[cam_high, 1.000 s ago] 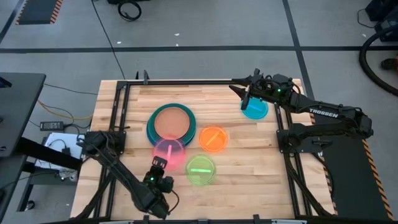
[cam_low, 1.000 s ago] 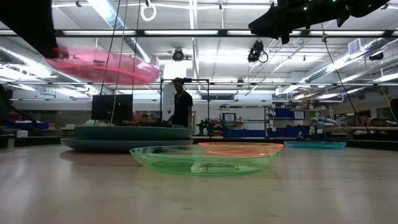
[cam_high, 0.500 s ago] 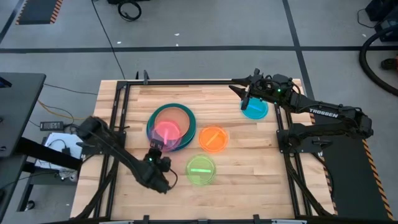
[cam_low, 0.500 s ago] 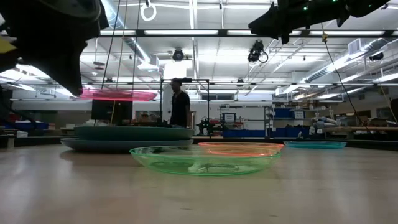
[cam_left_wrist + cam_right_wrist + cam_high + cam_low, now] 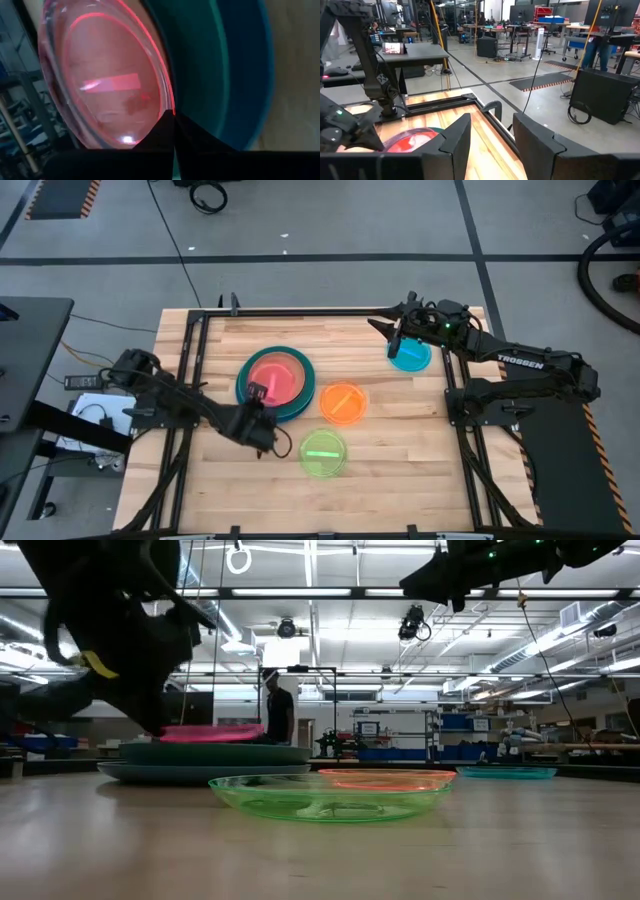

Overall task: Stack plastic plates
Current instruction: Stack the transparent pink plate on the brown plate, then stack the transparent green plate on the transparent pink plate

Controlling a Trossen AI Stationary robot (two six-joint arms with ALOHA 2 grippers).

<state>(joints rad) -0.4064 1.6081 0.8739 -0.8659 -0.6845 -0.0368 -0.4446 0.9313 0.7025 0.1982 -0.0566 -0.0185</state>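
My left gripper (image 5: 255,393) is shut on the translucent pink plate (image 5: 275,377), which lies low over the stack of large blue and teal plates (image 5: 306,395). The brown plate is mostly hidden under the pink one. In the low view the pink plate (image 5: 210,732) sits just at the stack's top rim (image 5: 205,752). The orange plate (image 5: 343,402), neon green plate (image 5: 322,453) and cyan plate (image 5: 410,356) each lie flat on the table. My right gripper (image 5: 396,332) hangs open above the cyan plate's far-left side, touching nothing. My left gripper pinches the pink plate's rim (image 5: 167,107) on its near-left side between the two shut fingers (image 5: 192,132). It comes slanting down from the table's near-left. The plate lies almost level over the stack; whether it rests on the stack I cannot tell.
A black metal frame (image 5: 300,312) runs along the table's far and side edges. Bare wood lies in front of the green plate and along the near edge (image 5: 400,490). A person (image 5: 278,710) stands in the room far behind the table.
My left gripper has carried the pink plate from the near part of the table toward the far edge and down. The plate was high above the table beside the stack; now it is centred low over the stack, covering most of the brown plate.
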